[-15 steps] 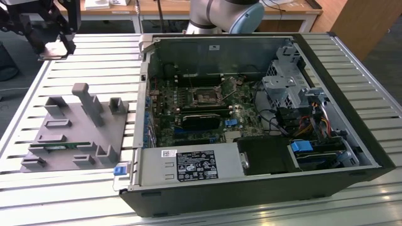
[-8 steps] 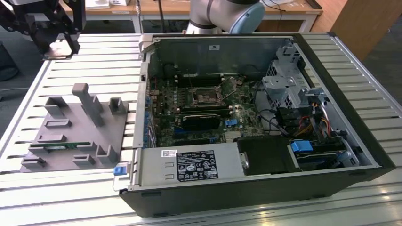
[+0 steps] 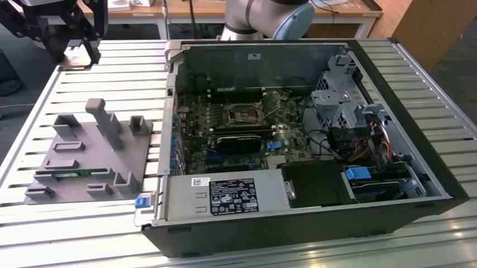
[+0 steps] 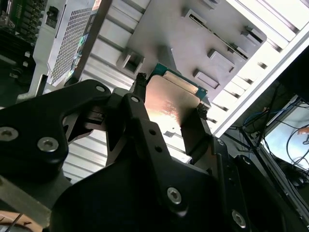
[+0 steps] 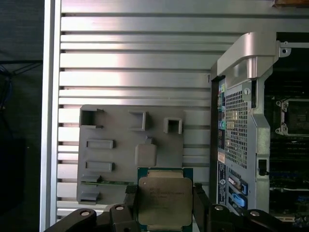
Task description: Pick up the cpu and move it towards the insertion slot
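Observation:
The cpu [image 5: 164, 203], a flat square chip with a silvery top and green rim, is held between two black fingers [image 5: 201, 198] of my gripper [image 5: 165, 199], which is shut on its opposite edges. The second wrist view shows the same grip on the cpu [image 4: 174, 104]. In the exterior view, my gripper [image 3: 75, 54] hangs high over the slatted table's far corner at the exterior view's left, beyond the grey fixture [image 3: 82, 156]. The insertion slot [image 3: 244, 113], a shiny metal frame with a dark centre, lies on the motherboard inside the open computer case [image 3: 417, 134], well off toward the exterior view's right.
The grey plastic fixture [image 5: 130, 145] has upright posts and recesses, with a thin green memory stick [image 3: 75, 174] lying in it. The case wall [image 3: 173, 84] stands between fixture and motherboard. A drive cage [image 3: 335, 106], cables and a power supply [image 3: 223, 195] crowd the case interior.

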You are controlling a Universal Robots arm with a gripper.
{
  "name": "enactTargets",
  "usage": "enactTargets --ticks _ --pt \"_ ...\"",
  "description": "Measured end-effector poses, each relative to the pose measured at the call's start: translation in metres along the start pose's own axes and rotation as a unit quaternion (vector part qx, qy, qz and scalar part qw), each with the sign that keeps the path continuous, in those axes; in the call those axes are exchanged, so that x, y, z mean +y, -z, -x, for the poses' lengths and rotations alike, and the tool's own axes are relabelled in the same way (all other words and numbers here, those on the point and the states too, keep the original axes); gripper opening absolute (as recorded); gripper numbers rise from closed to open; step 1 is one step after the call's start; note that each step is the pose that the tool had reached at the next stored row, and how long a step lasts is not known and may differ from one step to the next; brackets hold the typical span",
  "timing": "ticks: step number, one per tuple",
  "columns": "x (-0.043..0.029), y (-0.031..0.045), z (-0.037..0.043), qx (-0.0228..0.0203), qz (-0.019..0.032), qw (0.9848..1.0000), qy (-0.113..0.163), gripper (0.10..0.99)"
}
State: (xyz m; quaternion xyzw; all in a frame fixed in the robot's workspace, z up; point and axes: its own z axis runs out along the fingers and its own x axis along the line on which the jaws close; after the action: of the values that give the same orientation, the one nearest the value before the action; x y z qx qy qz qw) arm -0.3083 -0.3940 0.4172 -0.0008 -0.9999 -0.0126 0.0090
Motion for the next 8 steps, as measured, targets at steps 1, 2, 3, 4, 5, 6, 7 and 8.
enactTargets --ticks 1,2,3,4,5,6,7,8 --pt "0.0000 0.0001 0.0012 0.0001 -0.0001 1.0000 0.000 0.541" --pt "0.0001 0.0001 0.0023 0.0001 -0.0001 1.0000 0.000 0.541" --pt "0.0001 0.0001 0.0034 0.0000 0.0000 1.0000 0.000 0.541" --pt "0.0002 0.0002 0.0044 0.0001 0.0000 1.0000 0.000 0.541" --pt "0.0002 0.0002 0.0053 0.0000 -0.0001 1.0000 0.000 0.541" --pt "0.0002 0.0002 0.0060 0.0000 -0.0001 1.0000 0.000 0.541" --pt "0.0002 0.0002 0.0069 0.0000 0.0000 1.0000 0.000 0.541" --pt "0.0002 0.0002 0.0077 0.0001 -0.0001 1.0000 0.000 0.541"
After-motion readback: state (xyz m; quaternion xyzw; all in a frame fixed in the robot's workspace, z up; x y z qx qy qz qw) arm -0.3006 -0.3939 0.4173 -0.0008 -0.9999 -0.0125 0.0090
